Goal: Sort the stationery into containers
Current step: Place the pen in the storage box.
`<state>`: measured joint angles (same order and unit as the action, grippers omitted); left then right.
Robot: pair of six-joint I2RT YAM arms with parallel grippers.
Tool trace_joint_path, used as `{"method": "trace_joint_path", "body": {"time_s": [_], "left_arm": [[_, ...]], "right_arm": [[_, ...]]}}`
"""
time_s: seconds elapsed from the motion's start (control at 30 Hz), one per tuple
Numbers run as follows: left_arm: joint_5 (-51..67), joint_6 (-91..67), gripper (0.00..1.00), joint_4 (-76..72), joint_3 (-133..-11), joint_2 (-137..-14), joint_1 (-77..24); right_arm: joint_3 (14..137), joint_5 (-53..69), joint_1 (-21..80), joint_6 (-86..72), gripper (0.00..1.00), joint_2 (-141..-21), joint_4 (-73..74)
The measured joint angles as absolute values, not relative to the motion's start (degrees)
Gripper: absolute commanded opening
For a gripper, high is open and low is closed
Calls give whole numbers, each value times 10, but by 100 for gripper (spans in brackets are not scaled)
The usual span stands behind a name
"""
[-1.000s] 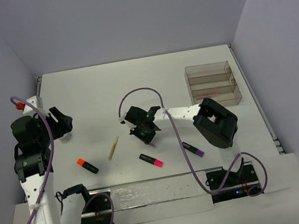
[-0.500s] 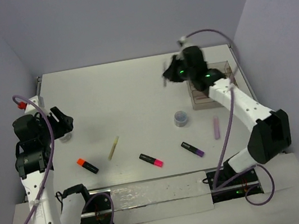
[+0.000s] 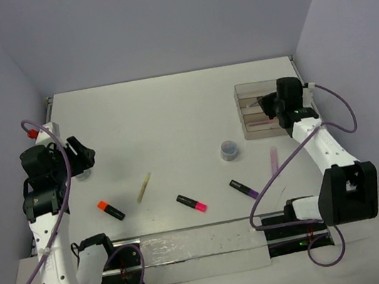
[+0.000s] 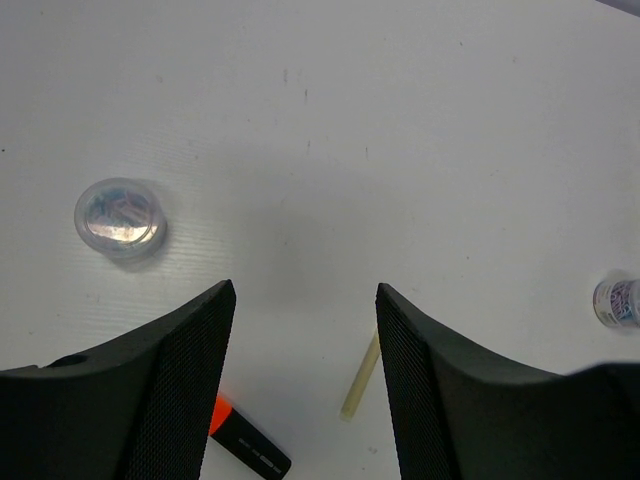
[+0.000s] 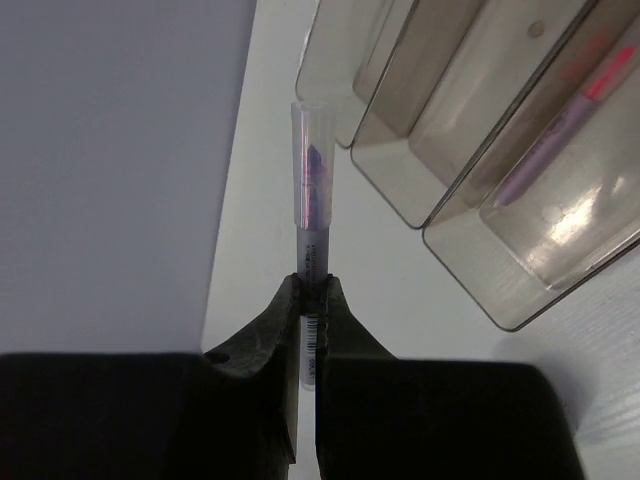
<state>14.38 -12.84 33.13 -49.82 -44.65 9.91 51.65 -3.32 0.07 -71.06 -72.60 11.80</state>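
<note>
By tray (image 5: 455,265), right hand (image 5: 309,285) clamped on clear-capped pen (image 5: 308,200), barcode label (image 5: 311,345) unreadable; left hand (image 4: 305,300) agape, empty.

The top external camera sits high above and behind the arm bases, looking down from afar over the whole table (image 3: 170,109) and both arms. The left wrist camera looks steeply down, close, between the spread fingers of the left gripper (image 4: 304,290), sharing with the overview the round clear piece (image 4: 120,217) ahead-left of the tips and the beige stick (image 4: 360,378) seen between the fingers. The right wrist camera looks along the right gripper (image 5: 310,285), pinched on a clear-capped pen (image 5: 307,190), sharing the clear tray (image 5: 465,275) ahead-right of its tips.
</note>
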Motion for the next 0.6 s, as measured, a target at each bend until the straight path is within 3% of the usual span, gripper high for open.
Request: {"method": "trace_joint_path", "body": {"time_s": [0.33,0.6], "left_arm": [[156,-127,64,324,-495,-457,99],[163,-126,63,323,-495,-461,99]], "right_arm": [[522,-20,-60,-751,0,-844,118],[486,-10,-64,-751,0,-849,116]]}}
